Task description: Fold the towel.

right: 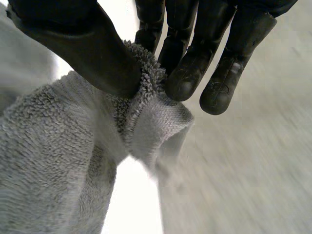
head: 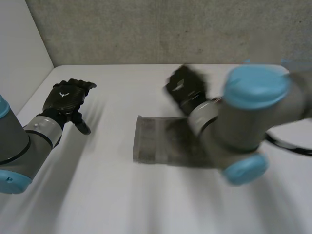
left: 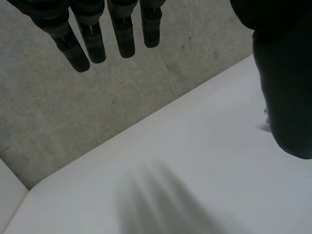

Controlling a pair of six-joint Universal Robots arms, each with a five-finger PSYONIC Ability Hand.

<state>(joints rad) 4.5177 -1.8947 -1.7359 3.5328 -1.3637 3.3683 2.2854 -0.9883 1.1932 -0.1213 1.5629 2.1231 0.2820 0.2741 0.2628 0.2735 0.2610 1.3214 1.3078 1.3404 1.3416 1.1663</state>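
Note:
A grey towel (head: 158, 142) lies on the white table (head: 122, 195), partly under my right arm. My right hand (head: 187, 85) is raised over the towel's far side. In the right wrist view, its thumb (right: 92, 46) and fingers (right: 187, 73) pinch a fluffy corner of the towel (right: 146, 105), and the cloth hangs down from that grip. My left hand (head: 66, 100) hovers over the table at the left, well apart from the towel. Its fingers (left: 90, 41) are straight and hold nothing.
A grey wall (head: 156, 29) runs along the table's far edge, and a white side panel (head: 19, 53) stands at the left. My right arm's big joint (head: 248, 122) covers the towel's right part.

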